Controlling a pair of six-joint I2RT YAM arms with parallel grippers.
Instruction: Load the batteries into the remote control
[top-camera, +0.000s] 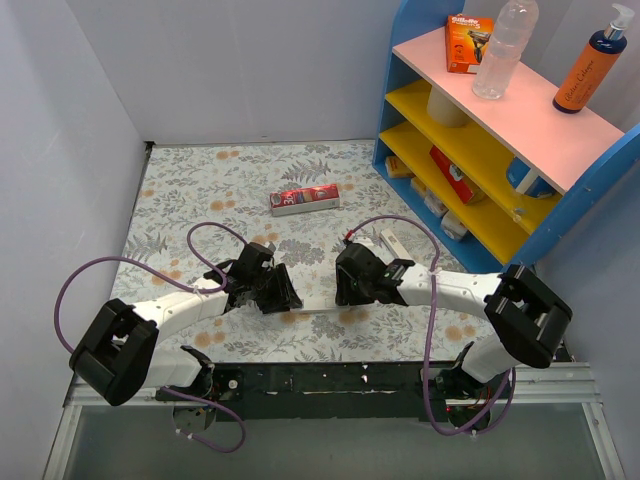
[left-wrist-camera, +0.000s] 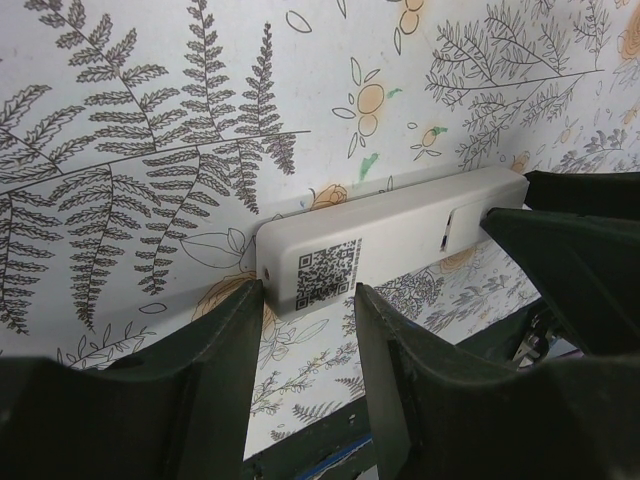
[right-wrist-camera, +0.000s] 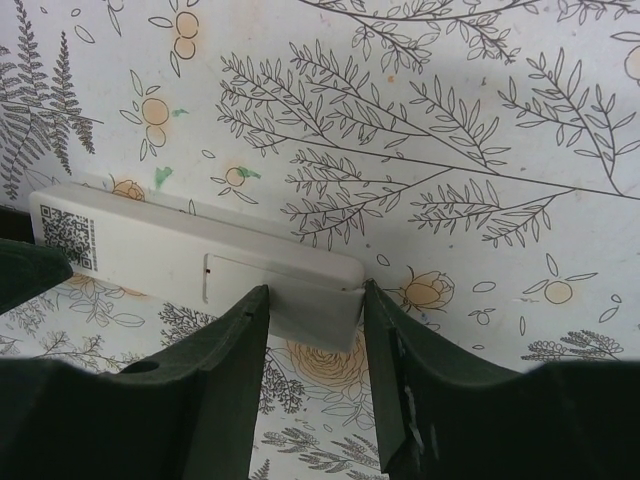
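Observation:
The remote control (top-camera: 318, 309) is a slim white bar held level just above the flowered cloth, between my two grippers. In the left wrist view the remote control (left-wrist-camera: 400, 225) shows its back face with a QR code, and my left gripper (left-wrist-camera: 308, 298) is shut on that end. My right gripper (right-wrist-camera: 315, 290) has its fingertips pressed to both sides of the other end of the remote control (right-wrist-camera: 150, 250), where a white cover flap (right-wrist-camera: 315, 318) lies closed, flush with the body. From above, the left gripper (top-camera: 290, 298) and right gripper (top-camera: 340, 292) face each other. No batteries show in any view.
A red carton (top-camera: 305, 199) lies on the cloth behind the grippers. A small white oblong piece (top-camera: 392, 243) lies by the right arm. A blue shelf unit (top-camera: 396, 60) stands at the back right, holding a bottle (top-camera: 505, 45), a razor pack (top-camera: 468, 42) and other goods. Grey walls close the left and back.

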